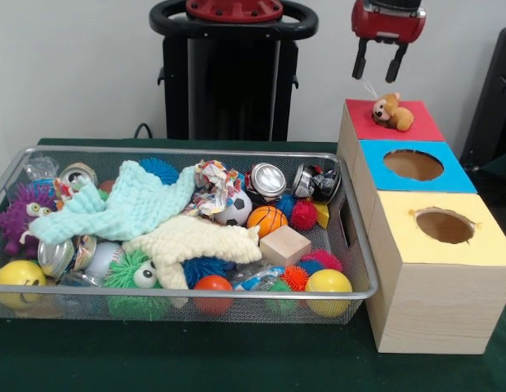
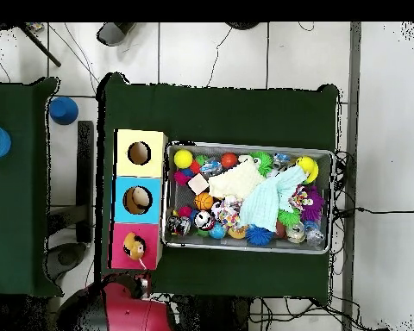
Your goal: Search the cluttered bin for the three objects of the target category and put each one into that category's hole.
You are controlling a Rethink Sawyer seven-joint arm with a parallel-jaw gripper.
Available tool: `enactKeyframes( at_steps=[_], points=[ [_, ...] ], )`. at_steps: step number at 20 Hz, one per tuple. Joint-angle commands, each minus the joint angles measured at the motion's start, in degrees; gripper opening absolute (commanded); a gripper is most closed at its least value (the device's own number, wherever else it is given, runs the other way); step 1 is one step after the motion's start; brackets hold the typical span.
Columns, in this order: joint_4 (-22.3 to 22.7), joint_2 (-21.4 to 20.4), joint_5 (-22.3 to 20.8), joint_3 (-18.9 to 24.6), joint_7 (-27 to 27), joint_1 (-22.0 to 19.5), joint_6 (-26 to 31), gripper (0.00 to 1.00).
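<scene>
Teddy bear (image 1: pixel 392 111) lies on the red box top (image 1: pixel 416 122), over where its hole would be, at two o'clock from the wire bin (image 1: pixel 351 245). My gripper (image 1: pixel 379 69) hangs just above it, fingers spread, holding nothing. Blue (image 1: pixel 449 175) and yellow (image 1: pixel 481 245) tops show open holes. Cloths, balls and cans crowd the bin. Overhead, I see the bear (image 2: pixel 134 247) across the red hole.

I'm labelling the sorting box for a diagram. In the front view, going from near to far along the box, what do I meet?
Yellow section with its hole → blue section with its hole → red section, where a small teddy bear lies on top, below the gripper with its jaws apart.
</scene>
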Motion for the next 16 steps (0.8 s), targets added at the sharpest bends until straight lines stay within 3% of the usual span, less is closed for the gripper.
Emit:
enactKeyframes(
  at_steps=[1,2,14,16],
  points=[
    [-6.1,-1.4,1.8,-0.9,13.7,-1.7,7.7,1.0],
    [-6.2,-1.4,1.8,-1.0,13.8,-1.7,8.0,0.0],
    [-8.1,-0.7,1.5,-1.2,13.4,-1.9,8.4,0.0],
    [-8.7,0.2,1.3,-0.8,12.9,-2.1,6.2,0.0]
  ],
)
